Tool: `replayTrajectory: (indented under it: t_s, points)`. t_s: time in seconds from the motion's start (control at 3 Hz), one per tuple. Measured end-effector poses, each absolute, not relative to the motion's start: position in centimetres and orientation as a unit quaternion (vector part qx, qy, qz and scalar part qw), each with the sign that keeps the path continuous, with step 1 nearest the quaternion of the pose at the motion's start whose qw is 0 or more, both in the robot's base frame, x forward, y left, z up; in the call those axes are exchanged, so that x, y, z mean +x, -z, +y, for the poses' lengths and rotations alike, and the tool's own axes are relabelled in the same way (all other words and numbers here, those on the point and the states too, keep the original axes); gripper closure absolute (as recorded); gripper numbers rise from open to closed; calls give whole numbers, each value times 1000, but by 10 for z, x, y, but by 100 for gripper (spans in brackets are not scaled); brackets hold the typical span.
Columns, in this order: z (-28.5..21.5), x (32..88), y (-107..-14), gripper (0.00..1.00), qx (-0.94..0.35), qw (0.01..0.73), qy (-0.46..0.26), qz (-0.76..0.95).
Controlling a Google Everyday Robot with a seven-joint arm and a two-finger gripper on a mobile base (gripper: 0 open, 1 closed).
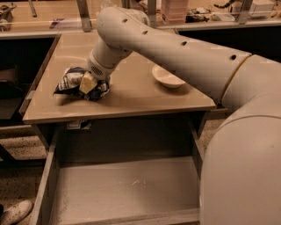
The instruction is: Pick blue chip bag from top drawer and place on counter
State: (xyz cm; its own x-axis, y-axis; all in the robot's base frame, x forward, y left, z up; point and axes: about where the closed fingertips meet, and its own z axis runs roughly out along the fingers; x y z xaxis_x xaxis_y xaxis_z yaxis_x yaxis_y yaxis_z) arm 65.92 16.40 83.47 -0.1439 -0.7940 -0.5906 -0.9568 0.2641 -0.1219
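The blue chip bag (66,82) lies crumpled on the left part of the beige counter (131,100). My gripper (90,84) is down on the bag's right half. It is opening on the bag, with one pale finger (87,81) showing across the foil, and the bag rests on the counter surface. The top drawer (123,191) stands pulled out below the counter's front edge, and its grey floor is bare. My arm reaches in from the right, above the counter.
A white bowl (167,78) sits on the counter to the right of the gripper, under my arm. A cluttered shelf with metal posts (197,13) runs along the back. A white shoe (15,212) shows at the bottom left on the floor.
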Motion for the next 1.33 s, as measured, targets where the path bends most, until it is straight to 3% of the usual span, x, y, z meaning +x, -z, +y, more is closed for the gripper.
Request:
replayTrajectory:
  t_s: [0.67,1.0,1.33]
  points:
    - [164,659,-835,13,-589,284,-143,743]
    - [164,659,-835,0,-589,284,-143,743]
    - [164,659,-835,0,-590,284,-143,743]
